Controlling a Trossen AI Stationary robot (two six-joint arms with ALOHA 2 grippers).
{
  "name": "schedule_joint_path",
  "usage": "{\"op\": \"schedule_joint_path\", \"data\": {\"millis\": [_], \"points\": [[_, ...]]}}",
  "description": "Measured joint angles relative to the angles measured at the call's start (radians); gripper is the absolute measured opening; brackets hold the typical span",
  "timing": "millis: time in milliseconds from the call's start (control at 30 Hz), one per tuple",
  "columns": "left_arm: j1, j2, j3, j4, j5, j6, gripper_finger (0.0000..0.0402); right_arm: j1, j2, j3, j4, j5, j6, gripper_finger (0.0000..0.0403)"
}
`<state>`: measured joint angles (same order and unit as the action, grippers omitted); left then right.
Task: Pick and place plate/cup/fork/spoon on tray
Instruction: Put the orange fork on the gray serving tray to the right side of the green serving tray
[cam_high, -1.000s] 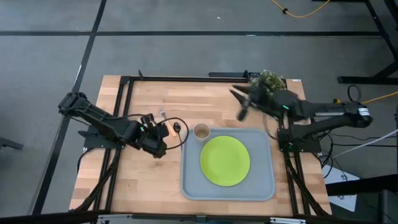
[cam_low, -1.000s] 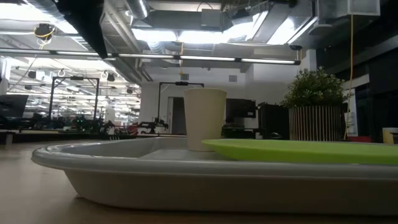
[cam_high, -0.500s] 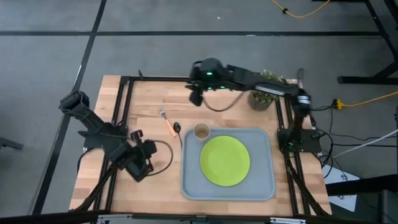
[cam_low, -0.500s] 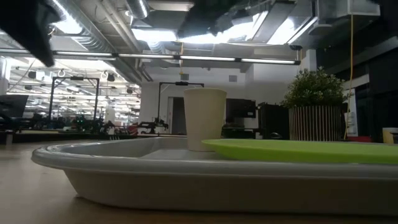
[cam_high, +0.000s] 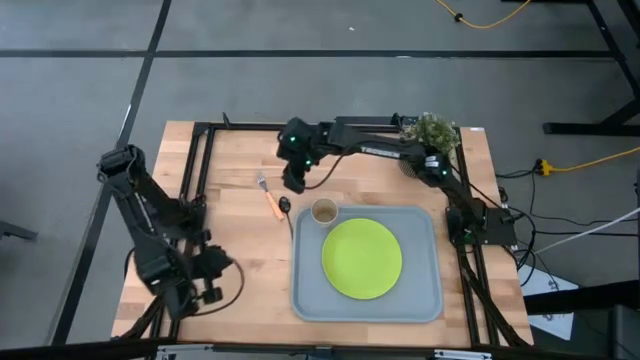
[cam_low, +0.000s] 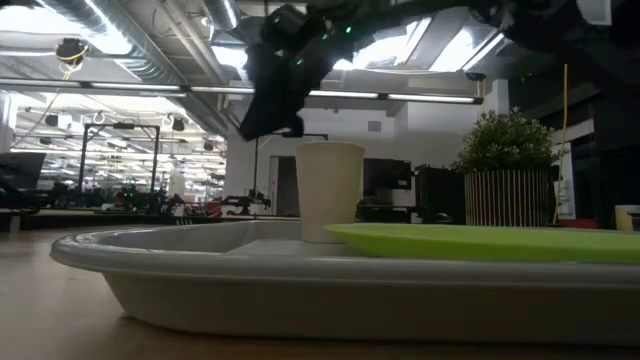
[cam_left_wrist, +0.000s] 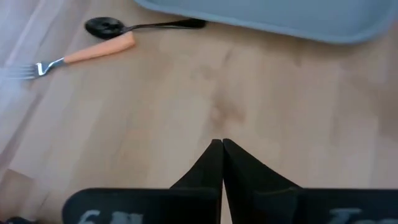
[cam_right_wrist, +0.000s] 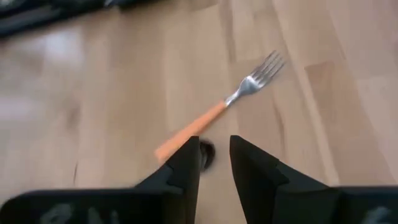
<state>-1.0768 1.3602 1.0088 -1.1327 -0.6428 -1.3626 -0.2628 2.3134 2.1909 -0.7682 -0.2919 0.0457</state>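
Note:
The lime-green plate lies flat in the grey-blue tray. The tan cup stands upright in the tray's far left corner. Left of the tray, the orange-handled fork and the dark spoon lie side by side on the wood. My right gripper hangs part open well above them; in its wrist view the fork lies ahead and the spoon's bowl shows between the fingers. My left gripper is shut over bare wood near the table's near left corner.
A potted plant stands at the far right corner, behind the right arm's reach. Bare wood lies between the cutlery and my left gripper. The tray's left rim is close to the spoon's handle.
My right gripper has swung from beside the plant toward the table's left and down, tipping downward, until it hangs over the fork and spoon. My left gripper has drawn back from beside the cutlery toward the near left corner. Tableware has not moved.

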Motion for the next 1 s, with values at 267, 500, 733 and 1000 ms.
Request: {"op": "schedule_joint_path", "data": {"millis": [267, 500, 733, 1000], "points": [[-0.138, 0.000, 0.000, -0.003, -0.185, -0.022, 0.0000, 0.049, 0.078, 0.030, 0.124, 0.238, 0.154, 0.0094], [-0.157, 0.000, 0.000, 0.001, -0.205, -0.052, 0.0000, 0.108, 0.140, 0.030, 0.146, 0.295, 0.153, 0.0094], [-0.157, 0.000, 0.000, 0.001, -0.205, -0.050, 0.0000, 0.121, 0.184, 0.030, 0.199, 0.390, 0.160, 0.0094], [-0.156, 0.001, 0.000, 0.001, -0.206, -0.048, 0.0000, 0.121, 0.219, 0.031, 0.312, 0.318, 0.148, 0.0094]]}}
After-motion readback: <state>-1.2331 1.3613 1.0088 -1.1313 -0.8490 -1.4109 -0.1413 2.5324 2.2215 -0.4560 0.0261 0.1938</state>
